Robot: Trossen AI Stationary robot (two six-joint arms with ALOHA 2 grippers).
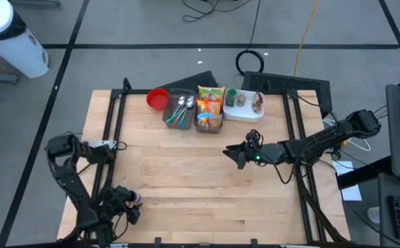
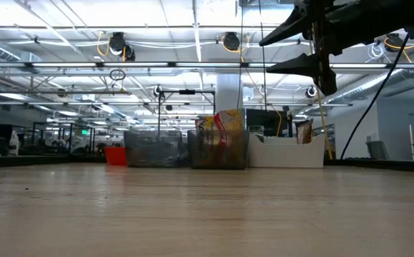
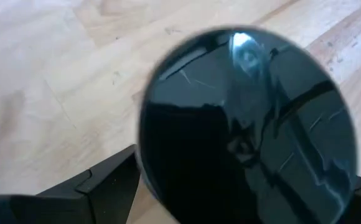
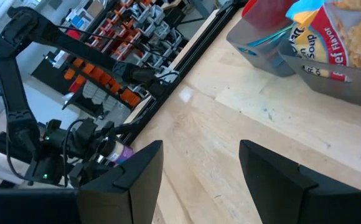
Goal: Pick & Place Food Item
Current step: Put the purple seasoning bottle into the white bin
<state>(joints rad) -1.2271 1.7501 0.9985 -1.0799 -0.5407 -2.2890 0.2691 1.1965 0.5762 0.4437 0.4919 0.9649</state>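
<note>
The counter (image 1: 207, 186) is a broad wooden top, bare through the middle, with most things lined up along its far edge: a red cup (image 1: 158, 99), a grey bin (image 1: 179, 110) of spoons, a second bin (image 1: 210, 118) stuffed with snack packets (image 1: 210, 100), and a white tray (image 1: 245, 108) with a small jar and a brown item. The food for this task is most likely the dark-lidded container at the near left; it has not been lifted yet.

The right arm reaches in from the right side and its gripper (image 1: 233, 154) hangs above the counter's middle, short of the bins, with the fingers (image 4: 134, 171) parted to a middling gap and nothing between them. The left gripper (image 1: 125, 202) is moving in around the container at the near left corner; its wrist camera is mostly blocked by the container's dark round lid, and I take its fingers as spread wide.

The step in hand looks like the left gripper's grasp of the container. To do it well, the left gripper should line up with the container, fingers on either side of it. Close on its sides, then lift straight up before moving sideways.
</note>
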